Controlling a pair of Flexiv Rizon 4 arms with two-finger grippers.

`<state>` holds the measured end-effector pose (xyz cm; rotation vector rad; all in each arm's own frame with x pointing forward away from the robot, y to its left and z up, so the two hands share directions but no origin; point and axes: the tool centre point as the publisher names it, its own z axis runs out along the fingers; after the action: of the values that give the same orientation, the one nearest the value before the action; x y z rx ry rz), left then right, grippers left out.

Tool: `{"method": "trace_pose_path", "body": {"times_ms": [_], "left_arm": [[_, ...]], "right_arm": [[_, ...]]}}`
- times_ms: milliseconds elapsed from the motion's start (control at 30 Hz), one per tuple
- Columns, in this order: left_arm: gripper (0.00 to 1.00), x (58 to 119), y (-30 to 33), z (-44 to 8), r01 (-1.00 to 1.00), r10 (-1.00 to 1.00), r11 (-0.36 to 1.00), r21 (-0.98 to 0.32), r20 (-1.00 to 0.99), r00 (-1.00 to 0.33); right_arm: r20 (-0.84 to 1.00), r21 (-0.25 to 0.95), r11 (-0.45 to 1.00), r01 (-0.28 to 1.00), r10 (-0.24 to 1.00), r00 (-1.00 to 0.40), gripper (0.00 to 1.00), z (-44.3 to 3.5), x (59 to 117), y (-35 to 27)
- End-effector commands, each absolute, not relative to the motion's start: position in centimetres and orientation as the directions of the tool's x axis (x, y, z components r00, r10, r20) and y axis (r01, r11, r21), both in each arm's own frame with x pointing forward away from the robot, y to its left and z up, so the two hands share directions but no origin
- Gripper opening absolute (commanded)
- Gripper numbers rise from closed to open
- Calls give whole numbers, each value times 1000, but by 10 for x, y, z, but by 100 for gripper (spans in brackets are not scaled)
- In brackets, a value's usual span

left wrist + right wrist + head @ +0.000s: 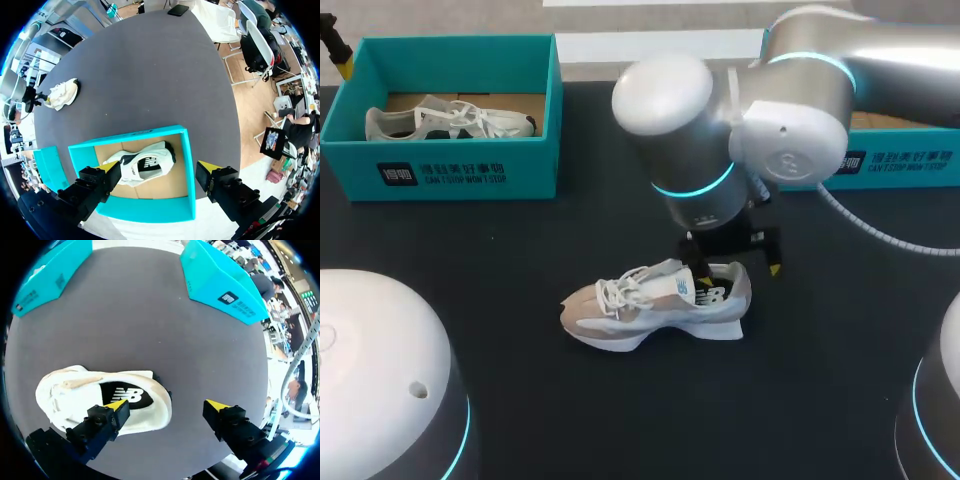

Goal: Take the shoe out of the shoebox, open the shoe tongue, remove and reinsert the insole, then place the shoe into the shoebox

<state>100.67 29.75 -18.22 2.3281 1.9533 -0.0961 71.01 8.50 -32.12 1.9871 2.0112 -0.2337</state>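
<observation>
Leftmost, a teal shoebox [455, 170] at the table's [520, 250] far left corner holds a white shoe [445, 122]; the left gripper [160, 169] hangs spread wide above it. Mid-table, a beige shoe [655, 305] stands upright, with the right gripper [167, 405] wide over its heel, gripping nothing. A second shoebox [905, 160] sits at the far right edge.

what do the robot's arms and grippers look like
Both arms are glossy silver-white with rounded joints and glowing cyan rings. The right arm carries a grey ribbed cable; the left arm shows a white dome. The left gripper and right gripper are black and blocky with yellow triangular tips.
</observation>
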Motion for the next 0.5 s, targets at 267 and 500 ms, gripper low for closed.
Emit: {"method": "trace_pose_path", "body": {"times_ms": [267,500], "left_arm": [[100,1006,297,-182,984,978,-172,37,-111,175],[100,1006,297,-182,984,978,-172,37,-111,175]], "right_arm": [[-240,69,405,912,894,-379,100,-244,707,88],[-242,-65,792,608,578,-779,100,-217,708,90]]}}
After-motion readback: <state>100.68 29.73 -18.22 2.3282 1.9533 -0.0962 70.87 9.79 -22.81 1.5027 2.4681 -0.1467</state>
